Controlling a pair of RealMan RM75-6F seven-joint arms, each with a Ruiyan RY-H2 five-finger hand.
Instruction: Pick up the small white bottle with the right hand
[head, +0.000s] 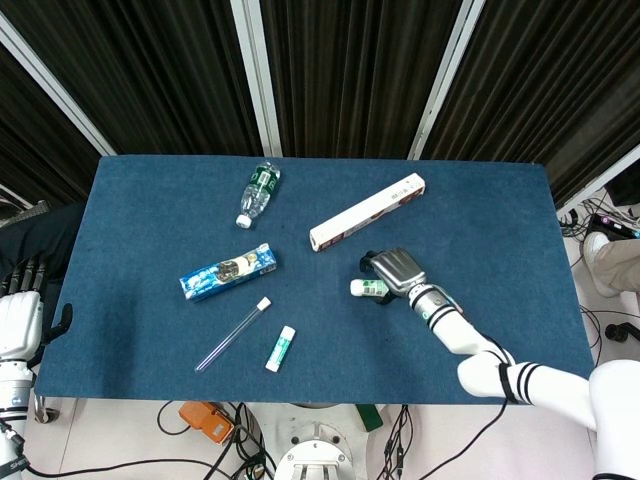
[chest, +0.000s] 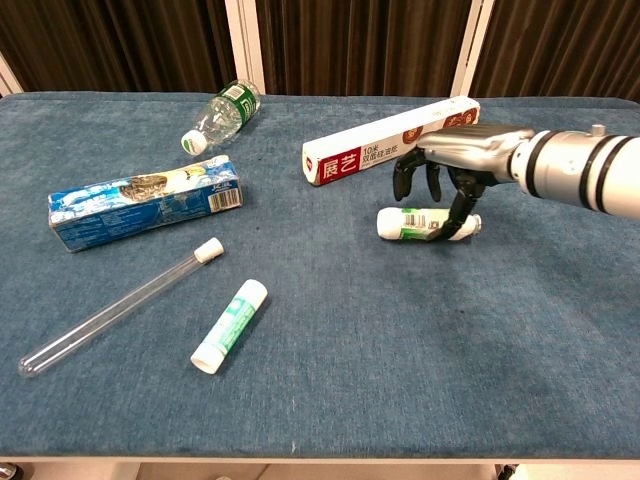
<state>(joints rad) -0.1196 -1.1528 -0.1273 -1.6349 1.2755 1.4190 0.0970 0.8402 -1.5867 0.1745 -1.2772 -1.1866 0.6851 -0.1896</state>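
Your right hand (chest: 455, 165) arches over the small white bottle (chest: 415, 223) lying on the bench (chest: 400, 350), fingers (chest: 459, 212) spread around it, not clamped; the carton (chest: 385, 138) sits at its 12 o'clock.

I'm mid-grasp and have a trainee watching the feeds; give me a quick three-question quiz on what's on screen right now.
1. True or false: the small white bottle lies on its side on the blue table.
2. Which hand is over the bottle? A) left hand B) right hand
3. Name the long red-and-white thing just behind the bottle.

Key:
1. True.
2. B; its fingers curl down around the bottle, which is not yet lifted.
3. The long box.
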